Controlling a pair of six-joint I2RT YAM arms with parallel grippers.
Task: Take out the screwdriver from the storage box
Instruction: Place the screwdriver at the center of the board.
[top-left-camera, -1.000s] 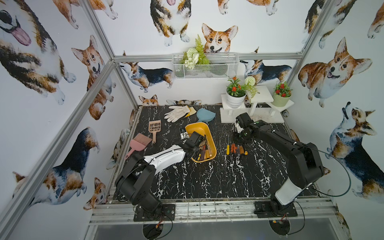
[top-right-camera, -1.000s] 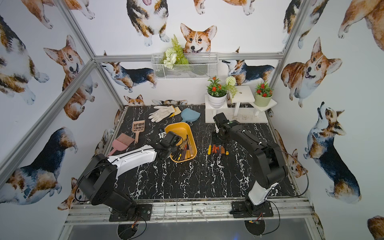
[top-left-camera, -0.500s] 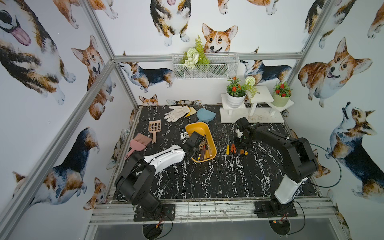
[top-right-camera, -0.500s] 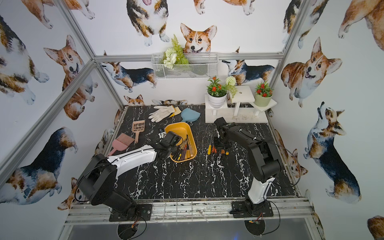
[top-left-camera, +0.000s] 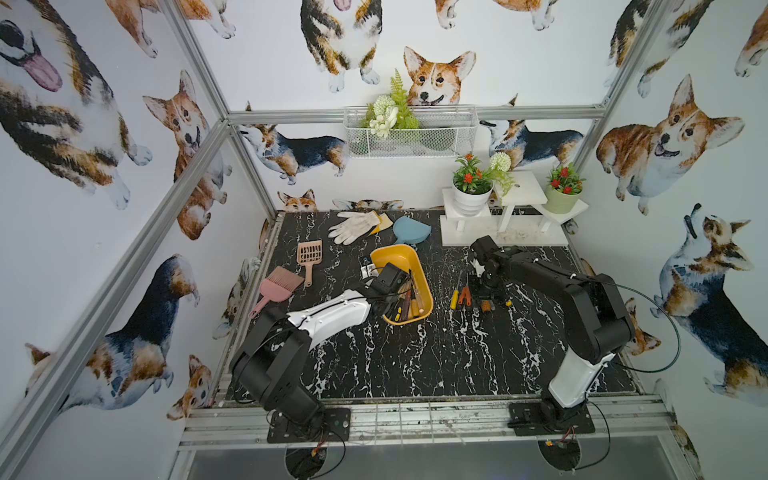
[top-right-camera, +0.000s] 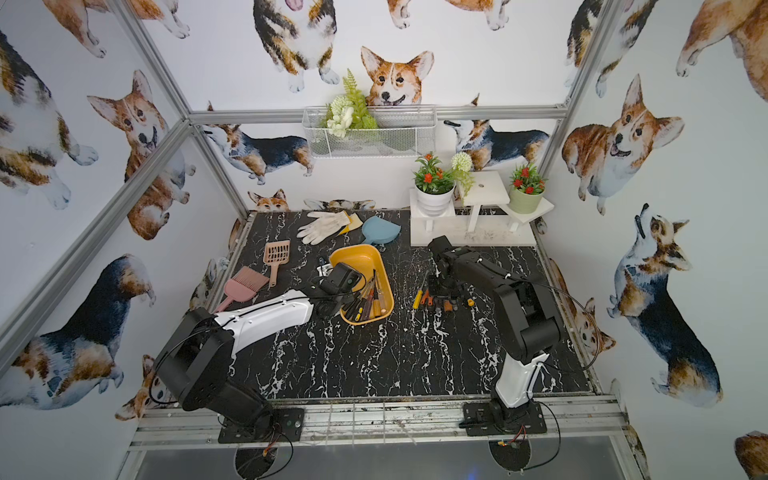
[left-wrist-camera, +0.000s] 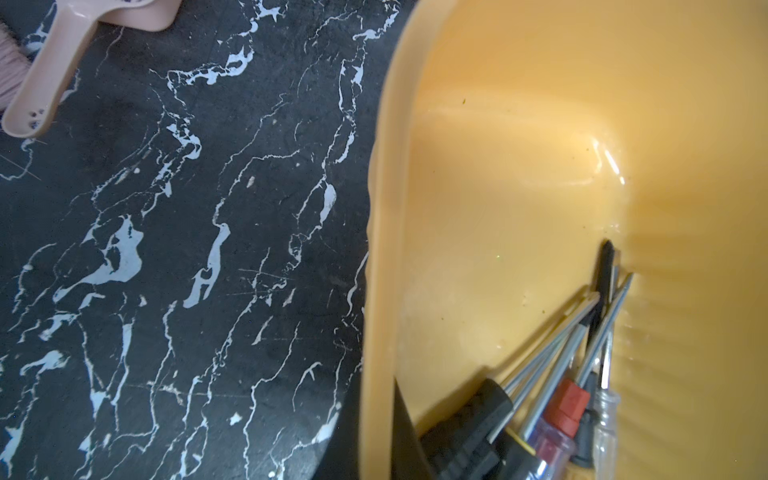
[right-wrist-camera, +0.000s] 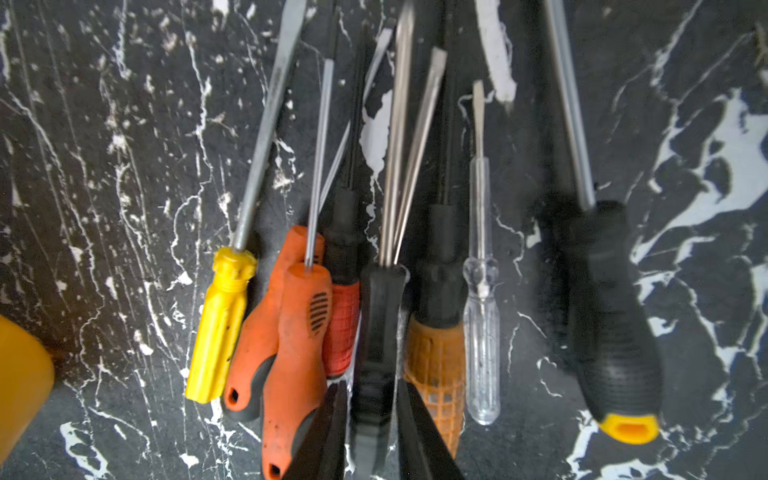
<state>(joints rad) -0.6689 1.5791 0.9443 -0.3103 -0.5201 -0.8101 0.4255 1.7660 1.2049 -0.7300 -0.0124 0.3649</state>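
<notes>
The storage box (top-left-camera: 397, 254) (top-right-camera: 360, 257) is a mustard-yellow tub at mid-table, with several screwdrivers (top-left-camera: 409, 301) (left-wrist-camera: 561, 374) lying at its near end. My left gripper (top-left-camera: 383, 308) (left-wrist-camera: 378, 432) is shut on the box's near-left rim (left-wrist-camera: 380, 249), one finger inside and one outside. Right of the box, several screwdrivers lie in a row on the table. My right gripper (top-left-camera: 486, 291) (right-wrist-camera: 372, 388) hangs low over them. Its jaws stand slightly apart on either side of a black-handled screwdriver (right-wrist-camera: 380, 324), with a thin gap at each finger.
A pink brush (top-left-camera: 276, 289) and a pink scoop (top-left-camera: 309, 255) lie left of the box. Gloves (top-left-camera: 353, 224) and a blue pan (top-left-camera: 409, 230) lie behind it. A white plant stand (top-left-camera: 503, 239) fills the back right corner. A wire basket (top-left-camera: 411, 141) hangs on the back wall.
My right arm has come down and forward over the row of screwdrivers, and its jaws have parted a little round the black handle. The left arm and the box have not moved.
</notes>
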